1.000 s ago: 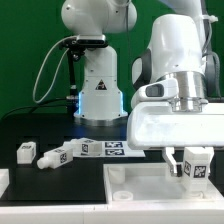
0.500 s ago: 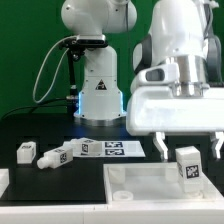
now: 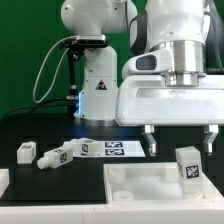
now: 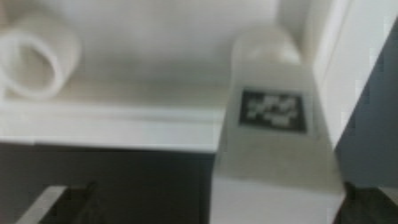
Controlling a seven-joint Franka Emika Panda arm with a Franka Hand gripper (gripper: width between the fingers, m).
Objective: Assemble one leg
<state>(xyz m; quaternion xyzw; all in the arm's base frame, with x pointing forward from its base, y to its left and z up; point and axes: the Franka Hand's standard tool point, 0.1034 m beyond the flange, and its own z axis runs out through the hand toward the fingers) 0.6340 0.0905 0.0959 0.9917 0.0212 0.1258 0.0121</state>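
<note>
The hand [image 3: 181,146] is hanging open over the bench [image 3: 40,130], its two fingers [image 3: 150,143] spread wide and gripping nothing. One leg [image 3: 187,166] is standing upright on the flat white panel [image 3: 135,185], toward 4 o'clock in the exterior view. Its top is sitting about level with the fingertips, in the gap between them and nearer the finger at 3 o'clock. Neither finger appears to be touching it. One black-and-white tag is showing on the face turned to the camera.

Two more small white blocks are lying on the dark bench toward 8 o'clock. One [image 3: 25,152] is short with a dark tag on top, and the other [image 3: 58,155] is lying slantwise just beside it with tags on its faces. The marker board [image 3: 108,148] is lying flat at 3 o'clock of those two, just beyond the panel's far rim.

In the wrist view the leg [image 4: 270,120] is rising close to the camera with one tag on it. The panel [image 4: 125,110] is lying behind it, carrying one round raised ring [image 4: 36,60].
</note>
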